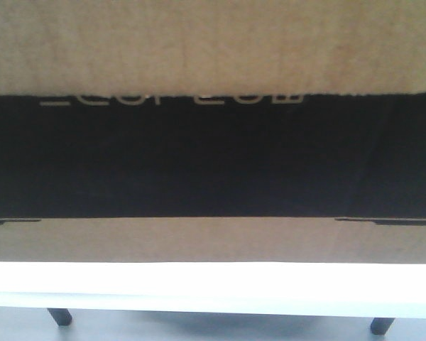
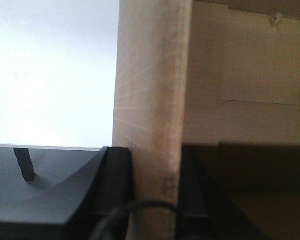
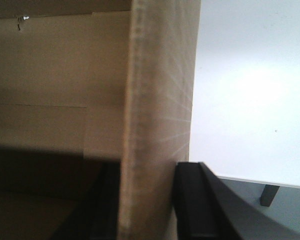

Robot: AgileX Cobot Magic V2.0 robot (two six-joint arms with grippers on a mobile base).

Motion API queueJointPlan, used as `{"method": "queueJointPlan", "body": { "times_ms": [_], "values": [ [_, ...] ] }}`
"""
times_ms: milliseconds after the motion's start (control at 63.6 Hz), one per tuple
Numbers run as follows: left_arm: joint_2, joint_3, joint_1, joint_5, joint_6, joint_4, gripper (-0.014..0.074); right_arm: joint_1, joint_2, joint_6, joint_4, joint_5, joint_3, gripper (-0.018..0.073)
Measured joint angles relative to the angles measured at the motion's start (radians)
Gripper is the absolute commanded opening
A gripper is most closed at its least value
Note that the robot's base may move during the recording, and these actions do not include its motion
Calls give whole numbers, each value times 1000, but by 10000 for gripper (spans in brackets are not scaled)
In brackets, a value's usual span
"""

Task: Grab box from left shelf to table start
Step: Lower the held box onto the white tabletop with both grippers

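The box (image 1: 213, 142) fills the front view, above the white table (image 1: 213, 284) along the bottom. Left gripper (image 2: 152, 200) and right gripper (image 3: 147, 200) each pinch a box wall. Lower both evenly, keeping it level.

Overall light: bright, diffuse daylight look; source not visible.
Glare: the table (image 2: 50, 75) blows out to featureless white in both wrist views.
Focus: the box (image 1: 213, 42) is soft and grainy; its white lettering is blurred and half cut off.
Shadow: black panel lacks detail; dim shade under the table edge.
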Motion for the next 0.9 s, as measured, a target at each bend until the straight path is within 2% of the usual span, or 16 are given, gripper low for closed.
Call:
{"method": "queueJointPlan", "body": {
  "times_ms": [897],
  "values": [
    [0, 0, 0, 0, 0, -7, -12, 0, 0, 3, -1, 0, 0, 57]
  ]
}}
